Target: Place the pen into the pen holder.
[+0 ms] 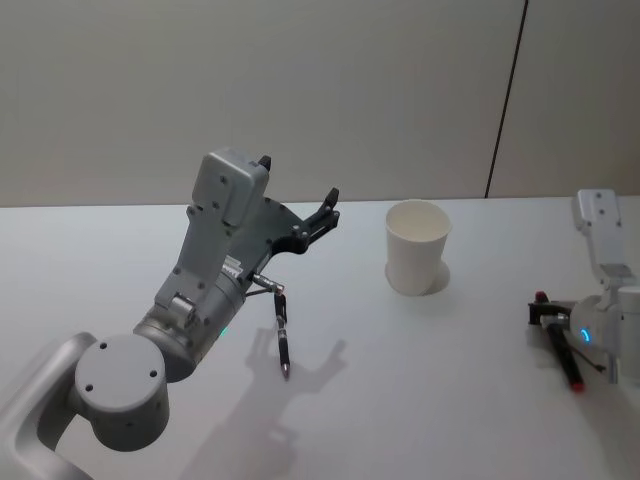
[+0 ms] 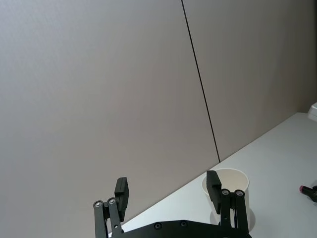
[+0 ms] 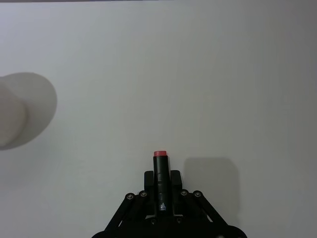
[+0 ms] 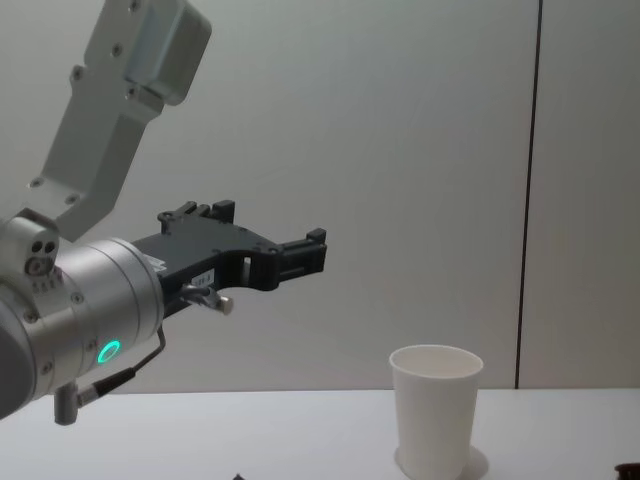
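— Pen?
— It was low beside the desk's right edge, clamped in the right gripper, seemingly ready to lift.
— Cup?
— It stood upright toward the back edge; the left gripper hung wide and empty, raised clear.

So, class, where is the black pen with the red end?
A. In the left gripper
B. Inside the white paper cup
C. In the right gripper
C: the black pen with the red end sits clamped in the right gripper, apart from the white paper cup.
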Robot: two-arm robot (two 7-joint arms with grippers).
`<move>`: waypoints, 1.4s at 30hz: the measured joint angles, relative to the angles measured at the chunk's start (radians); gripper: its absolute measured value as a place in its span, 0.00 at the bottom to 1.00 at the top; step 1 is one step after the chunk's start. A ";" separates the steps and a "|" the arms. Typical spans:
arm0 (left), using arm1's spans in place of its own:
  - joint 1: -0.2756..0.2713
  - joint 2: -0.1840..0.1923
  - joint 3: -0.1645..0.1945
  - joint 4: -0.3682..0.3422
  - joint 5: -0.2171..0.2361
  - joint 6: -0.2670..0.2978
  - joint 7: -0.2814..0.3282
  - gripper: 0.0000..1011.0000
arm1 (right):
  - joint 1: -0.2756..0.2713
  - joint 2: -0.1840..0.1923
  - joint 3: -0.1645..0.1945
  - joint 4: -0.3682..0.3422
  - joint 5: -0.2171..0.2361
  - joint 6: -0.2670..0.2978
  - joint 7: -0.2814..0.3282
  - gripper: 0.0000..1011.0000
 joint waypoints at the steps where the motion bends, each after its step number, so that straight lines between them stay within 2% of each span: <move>1: 0.000 0.000 0.000 0.000 0.000 0.000 0.000 0.99 | -0.001 0.000 0.000 -0.002 0.001 -0.002 0.001 0.18; 8: 0.000 0.000 0.000 0.000 0.000 0.000 0.000 0.99 | -0.016 0.000 0.002 -0.043 0.007 -0.025 0.015 0.18; 26: 0.000 0.000 0.000 0.000 0.000 0.000 0.000 0.99 | -0.093 0.001 -0.016 -0.236 -0.013 -0.147 0.050 0.18; 35: 0.000 0.000 0.000 0.000 0.000 0.000 0.000 0.99 | -0.118 -0.013 -0.036 -0.307 -0.036 -0.258 0.044 0.18; 36: 0.000 0.000 0.000 0.000 0.000 0.000 0.000 0.99 | -0.118 -0.013 -0.036 -0.307 -0.036 -0.258 0.044 0.18; 42: 0.000 0.000 0.000 0.000 0.000 0.000 0.000 0.99 | -0.115 -0.026 -0.049 -0.315 -0.055 -0.356 0.040 0.18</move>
